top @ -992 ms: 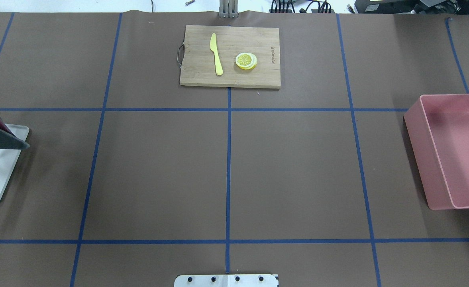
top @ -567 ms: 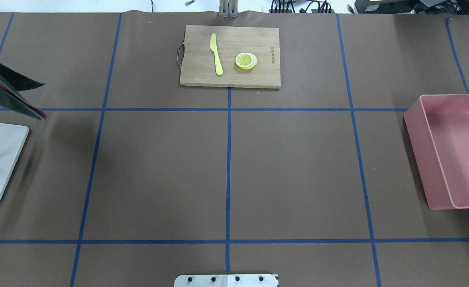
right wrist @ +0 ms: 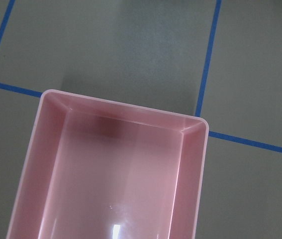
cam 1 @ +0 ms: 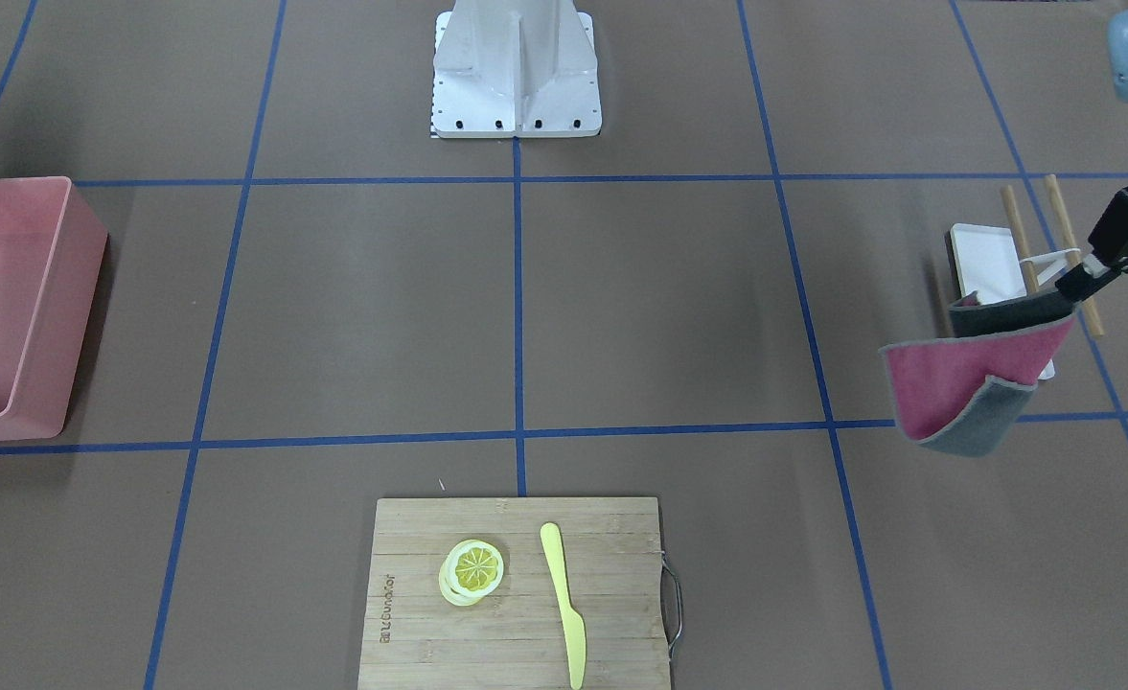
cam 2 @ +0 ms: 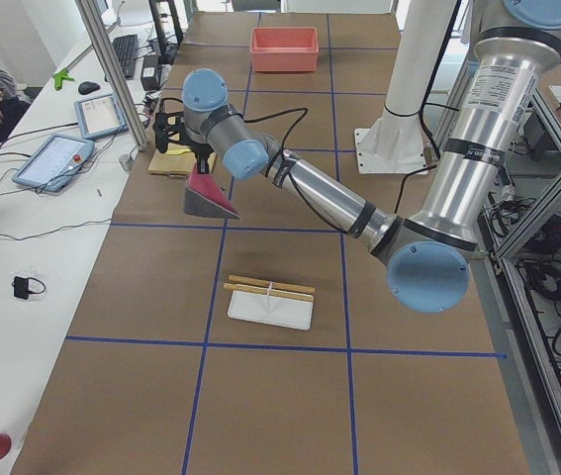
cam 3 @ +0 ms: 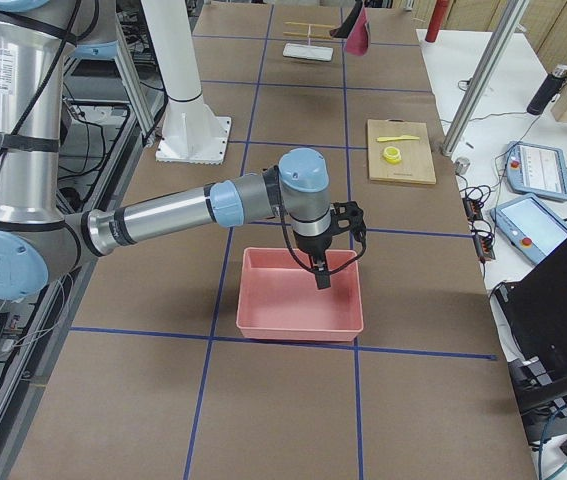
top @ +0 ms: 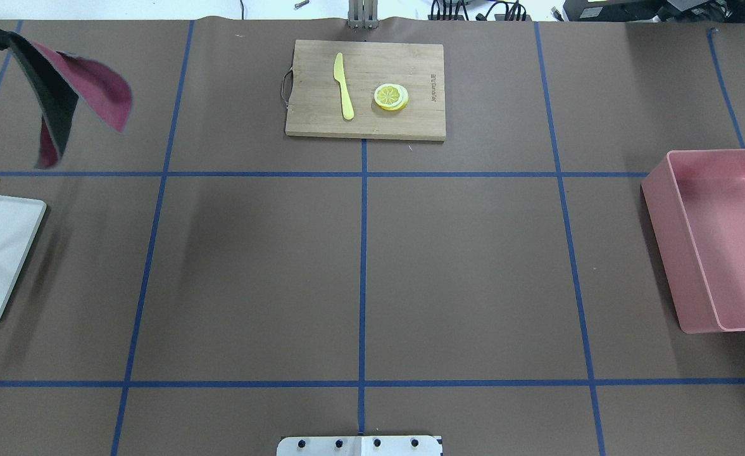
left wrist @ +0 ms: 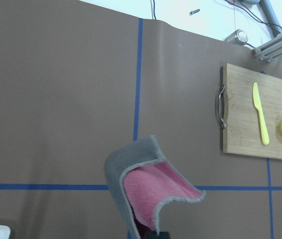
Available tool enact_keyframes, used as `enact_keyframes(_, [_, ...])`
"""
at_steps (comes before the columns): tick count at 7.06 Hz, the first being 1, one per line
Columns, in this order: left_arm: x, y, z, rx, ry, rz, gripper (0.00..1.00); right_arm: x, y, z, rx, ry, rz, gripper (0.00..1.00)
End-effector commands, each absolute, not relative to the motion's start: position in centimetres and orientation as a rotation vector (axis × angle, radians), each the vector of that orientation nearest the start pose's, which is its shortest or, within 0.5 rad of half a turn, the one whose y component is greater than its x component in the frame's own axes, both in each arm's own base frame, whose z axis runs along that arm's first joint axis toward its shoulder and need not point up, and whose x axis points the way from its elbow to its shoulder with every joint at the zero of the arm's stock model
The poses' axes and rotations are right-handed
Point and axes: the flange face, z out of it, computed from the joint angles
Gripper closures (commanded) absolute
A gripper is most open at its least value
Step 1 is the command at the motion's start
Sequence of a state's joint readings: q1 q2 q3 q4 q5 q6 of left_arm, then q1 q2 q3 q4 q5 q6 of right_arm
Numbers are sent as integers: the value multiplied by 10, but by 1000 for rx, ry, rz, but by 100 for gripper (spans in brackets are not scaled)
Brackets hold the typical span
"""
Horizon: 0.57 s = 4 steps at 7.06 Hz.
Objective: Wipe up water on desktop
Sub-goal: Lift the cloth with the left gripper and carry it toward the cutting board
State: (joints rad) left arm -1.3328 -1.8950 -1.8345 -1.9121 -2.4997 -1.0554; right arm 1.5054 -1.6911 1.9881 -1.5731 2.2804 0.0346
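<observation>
Pinching a pink-grey cloth (cam 1: pixel 956 383), left gripper (cam 1: pixel 1073 283) hangs over matte brown, blue-taped desktop (top: pixel 473 272); right gripper (cam 3: pixel 321 280), empty over the pink bin

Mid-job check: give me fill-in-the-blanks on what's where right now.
The left gripper holds a cloth, grey on one face and ____ on the other.
The pink bin under the right gripper is ____.
On the cutting board, the knife lies beside a ____ slice.
Missing: pink; empty; lemon.
</observation>
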Motion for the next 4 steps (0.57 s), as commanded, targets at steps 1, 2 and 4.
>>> enact_keyframes(1, [156,-549,251,142,1211,-352,100,17,-457,485,277,-790,-111,0])
enact_keyframes(2, [190,-540,228,130,1225,-382,100,-6,-460,473,301,-818,-108,0])
enact_keyframes(4, [245,-529,191,120,1250,-420,100,-56,-461,449,397,-878,-203,6])
